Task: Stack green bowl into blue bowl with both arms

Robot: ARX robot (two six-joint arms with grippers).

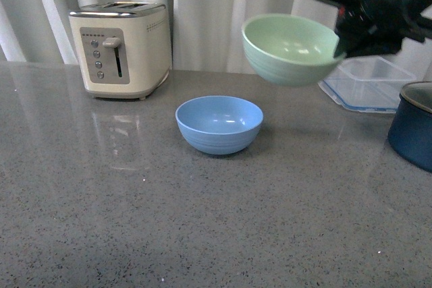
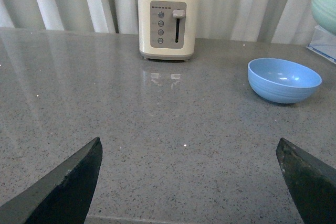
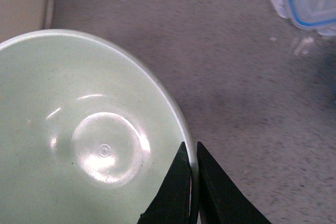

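While the green bowl (image 1: 290,48) hangs up in the air, the right gripper (image 3: 190,149) holds it by the rim, w/ one thin black finger inside the bowl & one outside, pinched close together. It is tipped a little, so you can see its smooth inside. It is over the tabletop (image 1: 202,234), higher than the blue bowl (image 1: 219,124) & a bit to the right of it, not touching it. The blue bowl sits flat on its bottom near the middle of the tabletop, open side up. The left gripper (image 2: 188,148) is open wide, its two fingers far apart. It is over the tabletop, facing the toaster (image 1: 121,48), well apart from the blue bowl. That cream toaster stands by the back edge, on the left. A clear box (image 1: 368,82) w/ a blue-edged lid lies by the back edge on the right, & a dark blue pot (image 1: 413,126) stands at the right edge, just in front of the box.
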